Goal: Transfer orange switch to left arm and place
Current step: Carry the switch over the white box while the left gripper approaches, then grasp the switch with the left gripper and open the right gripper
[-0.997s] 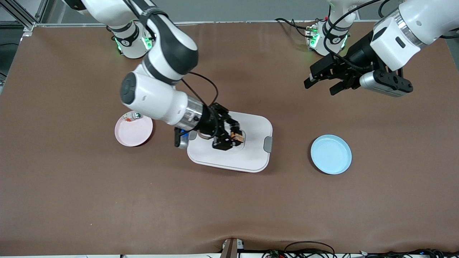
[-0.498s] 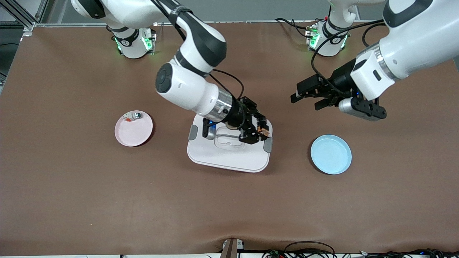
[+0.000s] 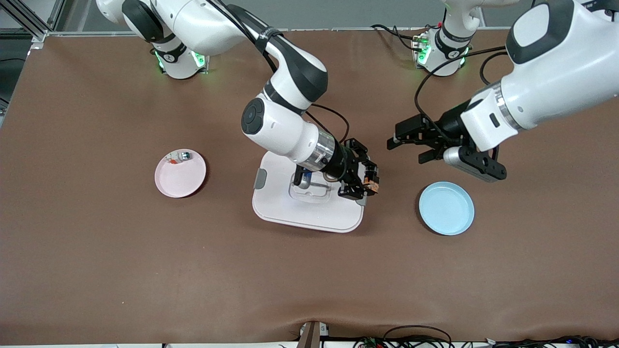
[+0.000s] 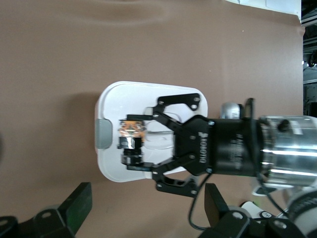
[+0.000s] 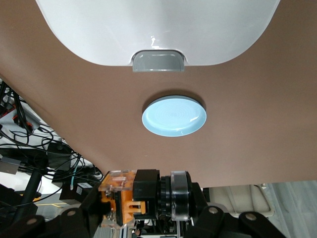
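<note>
Right pincer point(image 3: 370, 181) pinches the orange switch point(image 3: 371, 182) over the box point(image 3: 309, 215) edge, left pincer point(image 3: 405, 147) spread at its 2 o'clock; misaligned handoff could drop the switch onto the box.

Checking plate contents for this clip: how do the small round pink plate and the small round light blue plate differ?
The pink plate holds a few tiny pieces at its rim; the light blue plate holds nothing. The pink plate lies toward the right arm's end of the table, the blue one toward the left arm's end. Both are small, round and flat on the brown table.
</note>
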